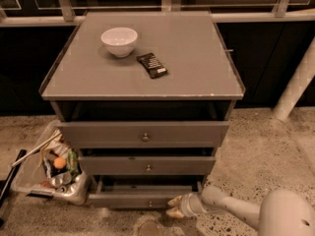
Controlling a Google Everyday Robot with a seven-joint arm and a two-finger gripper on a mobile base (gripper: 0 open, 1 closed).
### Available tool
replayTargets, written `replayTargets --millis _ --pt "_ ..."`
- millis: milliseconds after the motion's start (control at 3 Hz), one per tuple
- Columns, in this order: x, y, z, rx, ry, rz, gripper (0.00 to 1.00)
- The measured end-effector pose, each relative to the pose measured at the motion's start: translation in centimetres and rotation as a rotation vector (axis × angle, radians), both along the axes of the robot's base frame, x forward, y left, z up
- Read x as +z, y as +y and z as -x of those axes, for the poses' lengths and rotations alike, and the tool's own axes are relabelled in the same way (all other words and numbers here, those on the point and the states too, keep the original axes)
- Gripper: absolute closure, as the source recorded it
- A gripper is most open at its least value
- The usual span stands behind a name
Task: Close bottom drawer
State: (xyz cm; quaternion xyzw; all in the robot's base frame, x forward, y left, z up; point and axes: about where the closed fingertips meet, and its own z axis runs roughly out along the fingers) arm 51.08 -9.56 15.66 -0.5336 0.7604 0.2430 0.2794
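The grey cabinet (142, 63) has three knobbed drawers. The bottom drawer (138, 198) is the lowest one; its flat grey front stands partly out from the cabinet, with a strip of dark inside showing above it. Its small knob (150, 204) is near the frame's bottom edge. My gripper (175, 206) reaches in from the lower right on a white arm (231, 208). Its fingertips are at the right end of the bottom drawer's front, touching or almost touching it. The gripper holds nothing.
The top drawer (143, 133) and middle drawer (146, 164) also stand slightly out. A white bowl (119, 41) and a dark snack bar (152, 65) lie on the cabinet top. A clear bin of rubbish (51, 168) sits on the floor at the left. A white post (295, 87) stands at the right.
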Motion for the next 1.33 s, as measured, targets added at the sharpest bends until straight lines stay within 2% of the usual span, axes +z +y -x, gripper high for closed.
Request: replayTargets --millis 333,667,1333 --pt "0.35 -1.54 -4.24 -0.064 -0.058 0.023 0.83" --pt "0.44 -1.52 -4.07 -0.064 -0.058 0.023 0.78" --pt "0.44 -1.51 -4.06 -0.064 -0.058 0.023 0.32"
